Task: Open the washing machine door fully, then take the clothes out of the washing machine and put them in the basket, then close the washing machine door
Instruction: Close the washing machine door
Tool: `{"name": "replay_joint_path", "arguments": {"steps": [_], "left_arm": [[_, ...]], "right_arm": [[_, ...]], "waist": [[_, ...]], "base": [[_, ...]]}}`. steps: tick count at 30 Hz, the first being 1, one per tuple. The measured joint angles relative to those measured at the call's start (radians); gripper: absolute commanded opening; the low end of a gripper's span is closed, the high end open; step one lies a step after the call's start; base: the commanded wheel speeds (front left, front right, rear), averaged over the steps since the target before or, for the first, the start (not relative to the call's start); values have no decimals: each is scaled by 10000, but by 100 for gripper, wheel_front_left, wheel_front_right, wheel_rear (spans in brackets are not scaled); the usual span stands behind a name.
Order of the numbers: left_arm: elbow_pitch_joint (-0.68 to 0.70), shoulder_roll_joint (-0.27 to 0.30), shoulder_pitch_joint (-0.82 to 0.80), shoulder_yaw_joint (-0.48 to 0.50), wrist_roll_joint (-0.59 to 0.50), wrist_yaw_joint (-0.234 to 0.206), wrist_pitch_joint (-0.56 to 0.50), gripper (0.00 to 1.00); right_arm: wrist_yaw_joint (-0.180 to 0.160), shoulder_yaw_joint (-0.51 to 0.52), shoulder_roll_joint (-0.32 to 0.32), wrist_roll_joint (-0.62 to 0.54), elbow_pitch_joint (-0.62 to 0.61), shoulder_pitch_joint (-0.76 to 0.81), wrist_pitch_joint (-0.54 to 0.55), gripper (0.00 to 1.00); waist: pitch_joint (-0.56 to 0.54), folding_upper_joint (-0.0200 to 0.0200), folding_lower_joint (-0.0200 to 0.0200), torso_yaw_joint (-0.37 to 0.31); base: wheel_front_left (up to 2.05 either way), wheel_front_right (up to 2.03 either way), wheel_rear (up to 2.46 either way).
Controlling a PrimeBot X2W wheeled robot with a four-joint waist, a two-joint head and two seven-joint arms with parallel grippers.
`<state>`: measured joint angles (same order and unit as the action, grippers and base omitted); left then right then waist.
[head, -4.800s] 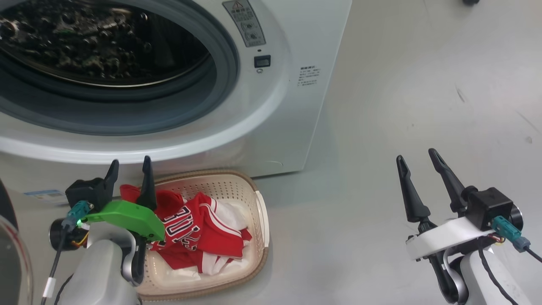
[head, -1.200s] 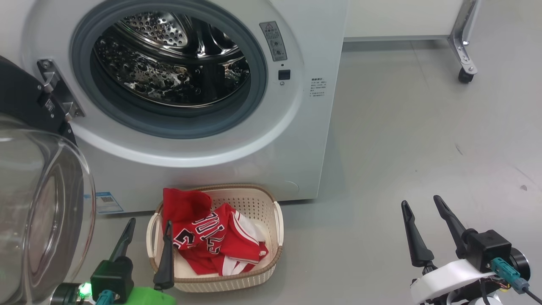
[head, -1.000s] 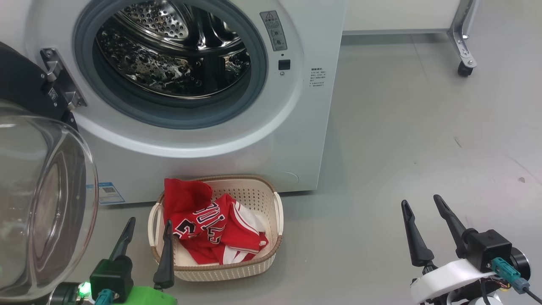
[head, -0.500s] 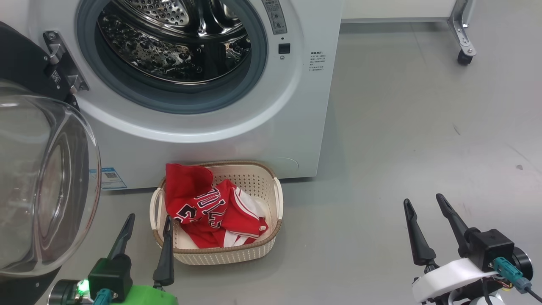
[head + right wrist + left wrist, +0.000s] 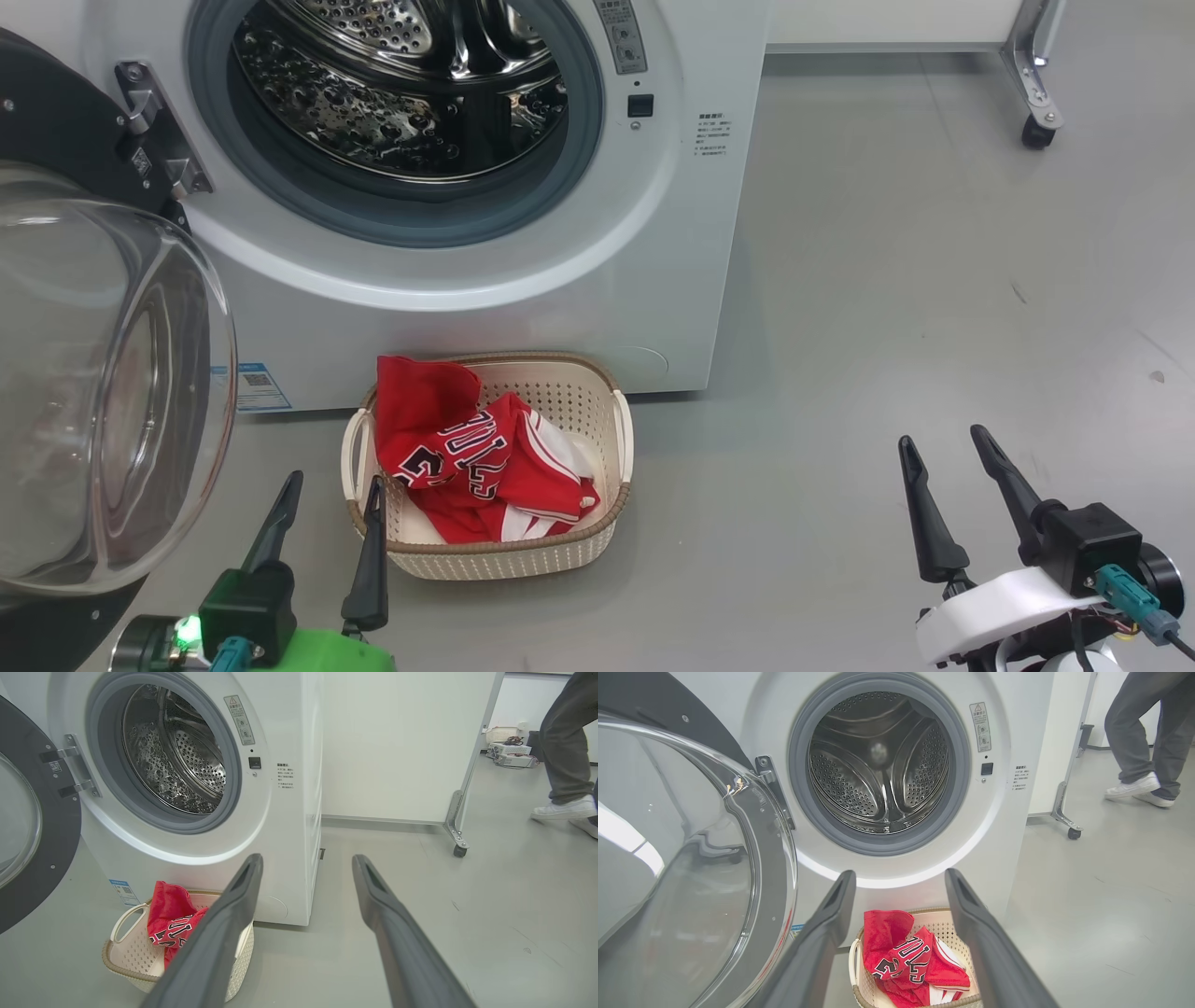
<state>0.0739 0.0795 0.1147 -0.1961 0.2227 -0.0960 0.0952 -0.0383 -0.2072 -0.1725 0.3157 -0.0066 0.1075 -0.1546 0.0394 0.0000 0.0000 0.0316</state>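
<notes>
**Clothes out, door not yet shut**

Progress, judging from how things lie: the large round, glossy black-rimmed washing machine door (image 5: 93, 373), with its deep clear glass bowl, stands swung wide at 9 o'clock of the opening on a metal hinge (image 5: 154, 131). The shiny perforated steel drum (image 5: 401, 103) looks empty as far as it shows. The red jersey-and-shorts clothes (image 5: 476, 457), white trim and black-and-white lettering, lie crumpled in the small cream perforated plastic basket (image 5: 504, 560) with the brown woven-look rim. It sits on the floor at 6 o'clock of the drum, just beside the big white front-loading washing machine (image 5: 523, 271). So opening and unloading look done; closing the door is what's left.

The left gripper (image 5: 334, 481) sits at 7 o'clock in the head view, fingers spread wide and holding nothing, with its tips near the basket's corner (contact unclear). The right gripper (image 5: 941, 437) is at 5 o'clock, equally wide and empty, well apart from everything.

Textures:
- Glass is slick and curved.
- The grey rubber gasket (image 5: 411, 215) looks soft.
- The fabric is limp, one fold draped over the rim at 11 o'clock.
- The smooth grey floor (image 5: 887, 280) is faintly scuffed.
</notes>
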Motion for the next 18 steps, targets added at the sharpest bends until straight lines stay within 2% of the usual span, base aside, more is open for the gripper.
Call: {"name": "replay_joint_path", "arguments": {"steps": [6, 18], "left_arm": [[-17, -2, -4, -82, -29, 0, -2, 100], [-17, -2, -12, -240, -31, 2, -17, 100]], "right_arm": [[-54, 98, -40, 2, 2, 4, 0, 100], [-100, 265, -128, 21, -84, 145, -4, 100]], "waist": [[-71, 0, 0, 179], [-134, 0, 0, 1077]], "base": [[0, 0, 0], [0, 0, 0]]}}
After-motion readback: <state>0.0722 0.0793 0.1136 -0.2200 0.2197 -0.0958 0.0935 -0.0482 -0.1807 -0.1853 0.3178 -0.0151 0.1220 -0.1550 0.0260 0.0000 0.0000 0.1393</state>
